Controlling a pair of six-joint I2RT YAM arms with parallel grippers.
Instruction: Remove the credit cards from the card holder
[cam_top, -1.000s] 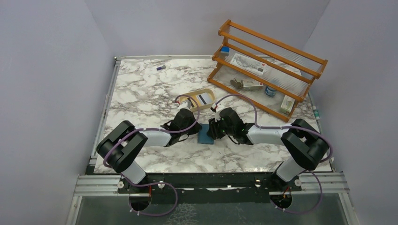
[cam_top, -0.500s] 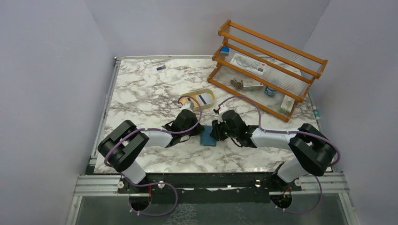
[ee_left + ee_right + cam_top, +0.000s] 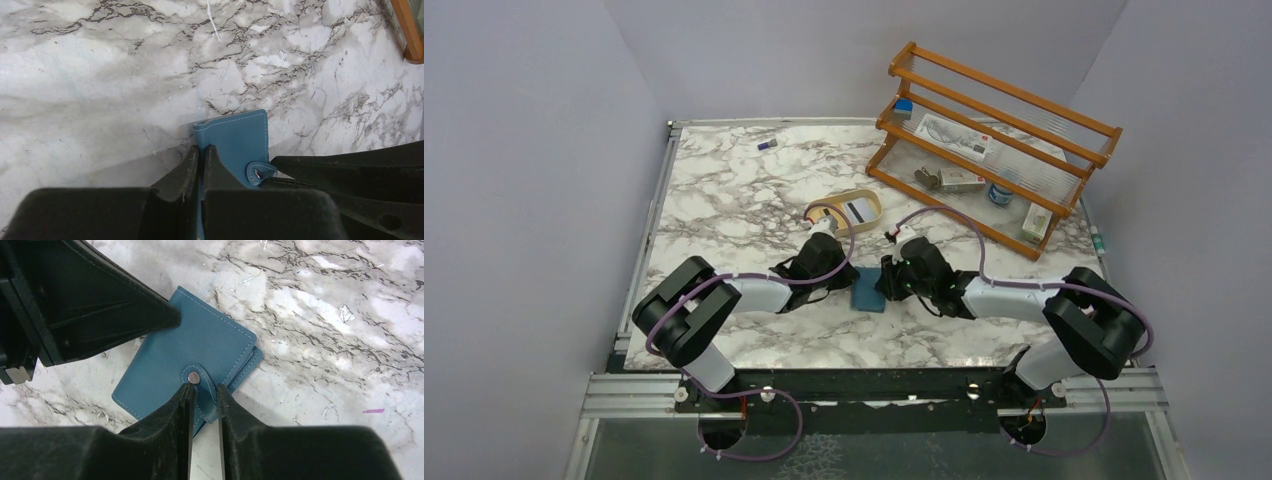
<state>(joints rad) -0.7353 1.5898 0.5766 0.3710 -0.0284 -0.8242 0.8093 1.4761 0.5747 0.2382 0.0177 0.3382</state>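
The left arm is reaching in low across the marble table (image 3: 724, 200), and the left gripper (image 3: 200, 149) is clenched, its two fingers pinching the left edge of the card holder (image 3: 235, 135) between them. The teal holder is lying flat and folded shut on the table between the two grippers, just near of the tan oval tray (image 3: 876, 203), where one white card with a dark stripe (image 3: 857, 211) is already sitting. No credit cards are showing from the holder itself, since the cover is hiding them. Its long axis is running roughly from the near side to the far side of the table, so its long edges are facing the two arms. The snap tab (image 3: 194, 376) is wrapping over the middle of the right-hand long edge, directly under the right gripper (image 3: 204, 389), which makes the right arm the one placed to open it. That gripper's jaws are standing narrowly apart with the tab between them, and the wrist view is not showing whether they are pinching it yet. Judging by this, the tab would need pulling up and toward the right while the left fingers are gripping the opposite edge. Further right, the wooden rack (image 3: 1014, 89) is standing well apart.
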